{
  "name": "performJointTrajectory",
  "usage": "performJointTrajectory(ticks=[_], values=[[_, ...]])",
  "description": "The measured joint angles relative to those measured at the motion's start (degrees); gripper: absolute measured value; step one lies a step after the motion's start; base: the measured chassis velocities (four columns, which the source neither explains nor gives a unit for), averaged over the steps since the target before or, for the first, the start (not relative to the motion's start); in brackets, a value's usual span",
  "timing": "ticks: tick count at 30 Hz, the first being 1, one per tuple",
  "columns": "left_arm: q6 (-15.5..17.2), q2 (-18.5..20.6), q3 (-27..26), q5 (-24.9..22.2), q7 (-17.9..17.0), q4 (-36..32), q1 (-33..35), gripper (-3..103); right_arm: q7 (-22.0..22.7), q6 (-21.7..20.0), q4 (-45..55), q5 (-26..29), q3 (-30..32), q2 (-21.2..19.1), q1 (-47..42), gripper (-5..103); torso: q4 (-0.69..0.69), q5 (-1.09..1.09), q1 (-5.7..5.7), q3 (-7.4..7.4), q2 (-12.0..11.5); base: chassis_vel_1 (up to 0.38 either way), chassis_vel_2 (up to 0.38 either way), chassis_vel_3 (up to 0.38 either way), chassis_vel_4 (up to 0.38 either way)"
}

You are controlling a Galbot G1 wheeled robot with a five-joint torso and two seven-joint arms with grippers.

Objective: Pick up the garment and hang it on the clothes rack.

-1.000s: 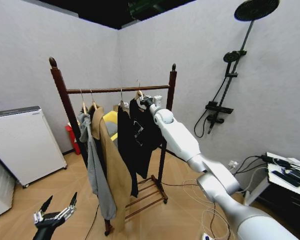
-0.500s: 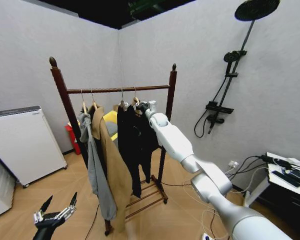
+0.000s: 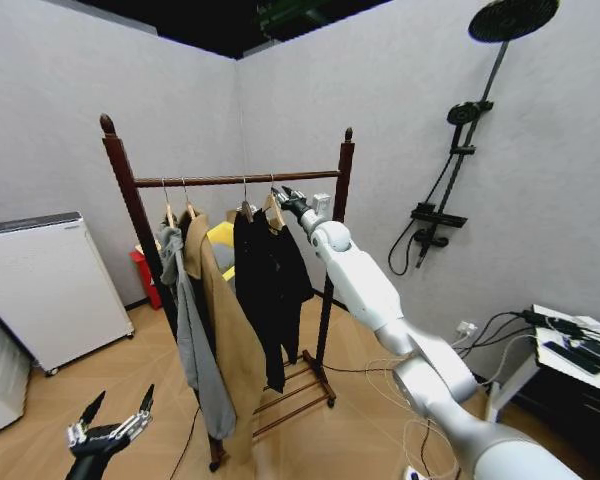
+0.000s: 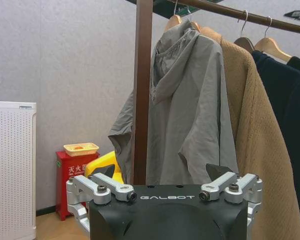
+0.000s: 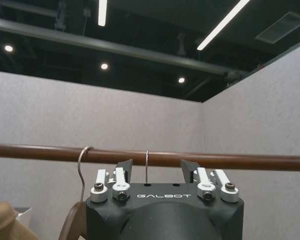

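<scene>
Now black garment [image 3: 270, 280] hangs limp on clothes rack [image 3: 230, 180].

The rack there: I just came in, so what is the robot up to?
The right gripper is raised at the rail of the rack, open, just beside the hanger of the black garment. The garment hangs on the rail, next to a tan coat and a grey jacket. The left gripper waits low and open.
</scene>
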Motion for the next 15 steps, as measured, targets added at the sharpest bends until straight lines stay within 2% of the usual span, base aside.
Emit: performJointTrajectory(ticks=[1, 4, 5, 6, 7, 8, 9, 10, 11, 12, 13, 14, 15], values=[[0.00, 0.00, 0.00, 0.00, 0.00, 0.00, 0.00, 100, 0.00, 0.00, 0.00, 0.00, 0.00, 0.00, 0.00, 55, 0.00, 0.00, 0.00, 0.00, 0.00, 0.000, 0.000, 0.000, 0.000], [0.00, 0.00, 0.00, 0.00, 0.00, 0.00, 0.00, 100, 5.26, -2.98, 16.61, 1.11, 5.27, -8.14, -10.23, 71, 0.01, 0.02, 0.00, 0.00, 0.00, 0.000, 0.000, 0.000, 0.000], [0.00, 0.00, 0.00, 0.00, 0.00, 0.00, 0.00, 100, 5.26, -2.98, 16.61, 1.11, 5.27, -8.14, -10.23, 71, 0.01, 0.02, 0.00, 0.00, 0.00, 0.000, 0.000, 0.000, 0.000], [0.00, 0.00, -0.01, 0.00, -0.02, 0.00, 0.00, 100, 6.10, -3.33, 20.42, 1.71, 7.11, -10.86, -13.19, 71, 0.01, 0.01, 0.00, 0.00, 0.00, 0.000, 0.000, 0.000, 0.000], [0.00, 0.00, 0.00, 0.00, -0.01, 0.00, 0.00, 100, 7.22, -3.42, 27.41, 2.65, 11.13, -16.04, -20.65, 82, -0.04, 0.01, -0.01, -0.01, 0.01, 0.000, 0.000, 0.000, 0.000], [0.00, 0.00, 0.00, 0.00, -0.03, 0.00, 0.00, 100, 7.47, -2.90, 31.11, 2.76, 13.98, -18.54, -26.38, 82, -0.07, 0.03, -0.02, -0.01, 0.01, 0.000, 0.000, 0.000, 0.000], [0.00, 0.00, 0.00, 0.00, -0.03, 0.00, 0.00, 100, 7.47, -2.90, 31.11, 2.76, 13.98, -18.54, -26.38, 82, -0.07, 0.03, -0.02, -0.01, 0.01, 0.000, 0.000, 0.000, 0.000], [0.00, 0.00, 0.00, 0.00, -0.01, 0.00, 0.00, 100, 7.51, -1.96, 35.83, 2.03, 19.12, -20.60, -34.95, 88, -0.07, 0.07, -0.01, 0.00, 0.00, 0.000, 0.000, 0.000, 0.000], [0.00, 0.00, 0.00, 0.00, 0.05, -0.01, 0.00, 100, 7.51, -1.49, 38.54, 1.09, 22.58, -21.00, -40.09, 93, -0.04, 0.05, -0.01, -0.01, 0.01, 0.000, 0.000, 0.000, 0.000], [0.00, 0.00, 0.00, 0.00, 0.05, -0.01, 0.00, 100, 7.51, -1.49, 38.54, 1.09, 22.58, -21.00, -40.09, 93, -0.04, 0.05, -0.01, -0.01, 0.01, 0.000, 0.000, 0.000, 0.000], [0.00, 0.00, 0.00, 0.00, 0.01, -0.01, 0.01, 100, 7.51, -0.81, 42.96, -0.40, 28.15, -20.58, -48.35, 97, -0.04, 0.04, -0.01, 0.00, 0.01, 0.000, 0.000, 0.000, 0.000], [0.00, 0.00, 0.00, 0.00, -0.01, 0.00, 0.01, 100, 7.55, 0.34, 48.63, -2.14, 35.09, -18.30, -59.25, 99, -0.03, 0.02, -0.02, -0.01, 0.01, 0.000, 0.000, 0.000, 0.000], [0.00, 0.00, 0.00, 0.00, -0.01, 0.00, 0.01, 100, 7.55, 0.34, 48.63, -2.14, 35.09, -18.30, -59.25, 99, -0.03, 0.02, -0.02, -0.01, 0.01, 0.000, 0.000, 0.000, 0.000]])
